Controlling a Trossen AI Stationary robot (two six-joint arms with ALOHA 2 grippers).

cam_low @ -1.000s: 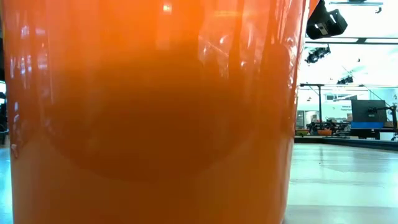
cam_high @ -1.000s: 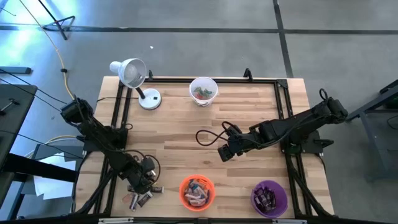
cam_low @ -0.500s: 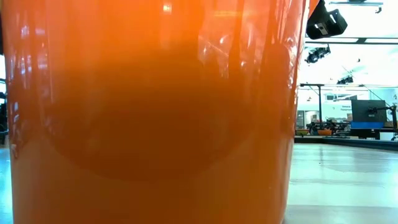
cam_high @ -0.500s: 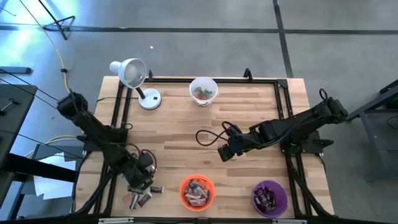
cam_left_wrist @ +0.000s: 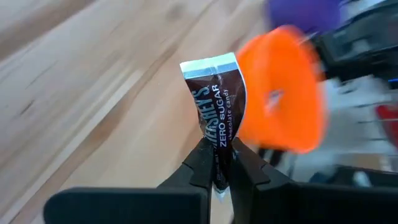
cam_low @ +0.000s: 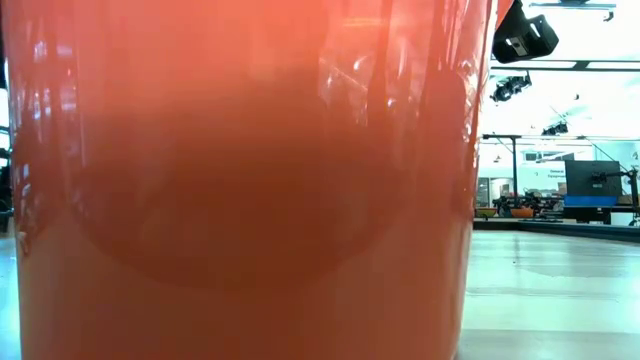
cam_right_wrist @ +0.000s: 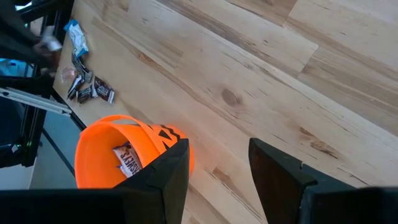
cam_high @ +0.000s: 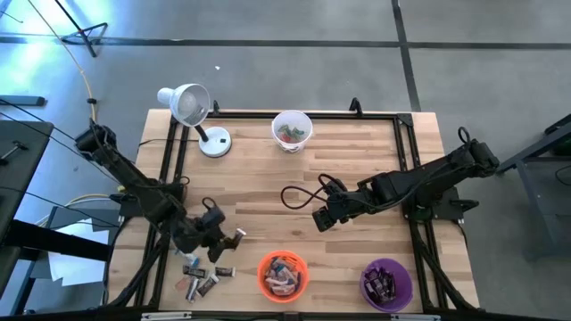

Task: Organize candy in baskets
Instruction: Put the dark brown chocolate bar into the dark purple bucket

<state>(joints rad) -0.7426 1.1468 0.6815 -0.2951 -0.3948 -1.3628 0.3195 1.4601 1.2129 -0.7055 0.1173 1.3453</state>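
From above, the left claw (cam_high: 228,239) hangs over the near left part of the wooden surface (cam_high: 357,169), pinched shut on a dark brown candy bar (cam_high: 235,237), just left of the orange basket (cam_high: 283,275). A small heap of loose candy (cam_high: 201,278) lies on the surface below that claw, near the front edge. The orange basket sits at the front middle with wrapped pieces inside, the purple basket (cam_high: 385,283) to its right also holds some, and the white basket (cam_high: 292,130) stands at the far edge beside a white desk lamp (cam_high: 192,111). The right claw (cam_high: 323,218) hovers over the middle of the surface, its fingers spread apart and empty.

At surface height, the orange basket's wall (cam_low: 240,200) fills nearly the whole view; part of a dark arm (cam_low: 524,35) shows at the upper right.

The left wrist view shows the two fingers (cam_left_wrist: 202,167) closed on the lower end of the brown bar (cam_left_wrist: 214,106), which stands upright, with the orange basket (cam_left_wrist: 280,99) blurred behind it.

The right wrist view shows the partly open fingers (cam_right_wrist: 168,171) holding nothing, above the orange basket (cam_right_wrist: 99,146), with the loose candy (cam_right_wrist: 84,84) farther off.
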